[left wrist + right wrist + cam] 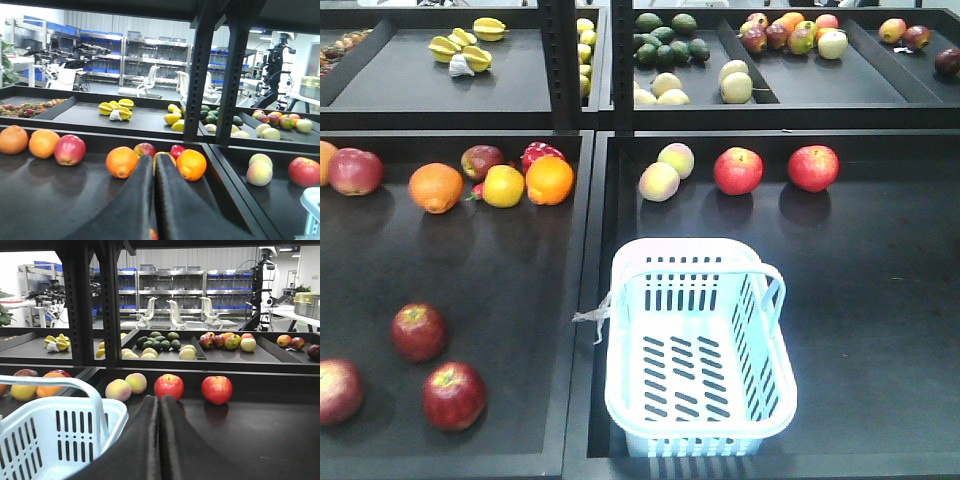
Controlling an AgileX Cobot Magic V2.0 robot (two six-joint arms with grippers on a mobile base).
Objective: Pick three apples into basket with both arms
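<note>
Two black shelf trays sit side by side: left tray [510,270], right tray [880,300]. Basket [692,247] is empty, lower centre of frame, on the right tray near its left edge. Left tool [154,160] is clenched, nothing held. Right tool [160,399] is clenched, nothing held, with the basket at lower left of its view. Apples [418,331] [453,395] [335,390] are on the left tray, lower left of frame, not touching.

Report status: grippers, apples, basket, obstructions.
Left gripper shut, empty. Right gripper shut, empty. Three apples at lower left of left tray; basket empty. No obstruction seen.
</note>
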